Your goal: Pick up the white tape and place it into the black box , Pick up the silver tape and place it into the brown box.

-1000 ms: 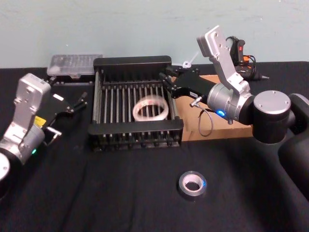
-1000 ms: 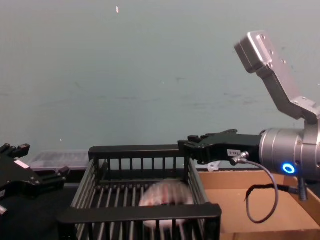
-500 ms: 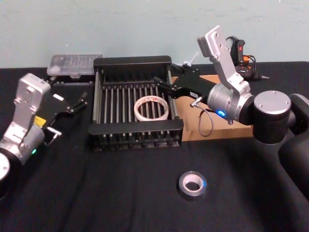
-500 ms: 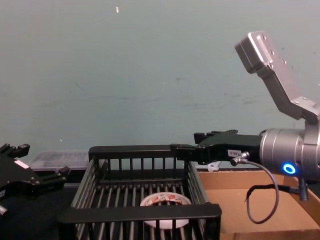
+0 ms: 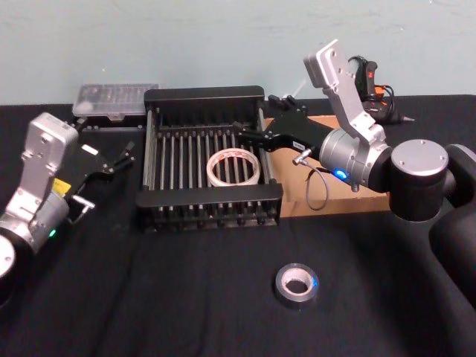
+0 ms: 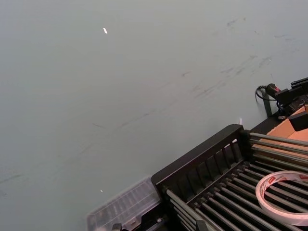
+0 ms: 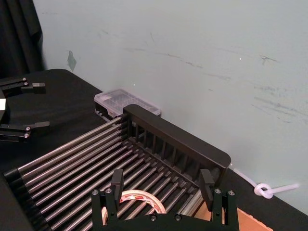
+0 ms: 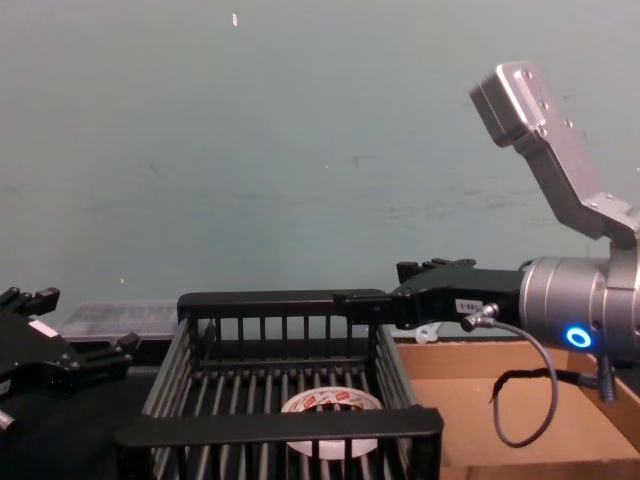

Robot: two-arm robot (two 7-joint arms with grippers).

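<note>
The white tape (image 5: 233, 167) lies flat on the barred floor of the black box (image 5: 202, 95), with its red printed inner ring showing in the chest view (image 8: 332, 403). My right gripper (image 5: 254, 111) hangs open above the crate's right far corner. Both fingers (image 7: 117, 180) are spread wide with nothing between them and stand above the roll (image 7: 139, 198). The silver tape (image 5: 296, 283) rests on the black cloth near the front. The brown box (image 5: 297, 204) sits right of the crate, under my right arm. My left gripper (image 5: 108, 178) stays open left of the crate.
A clear plastic case (image 5: 115, 99) lies behind the crate's left corner. A glue gun with cables (image 5: 372, 82) sits at the back right. A white cord (image 7: 269, 188) runs along the wall. Black cloth stretches across the front around the silver roll.
My right gripper's fingers have spread wide apart. The white tape, blurred and moving in the crate a second ago, has settled flat on its floor. My left arm has not moved.
</note>
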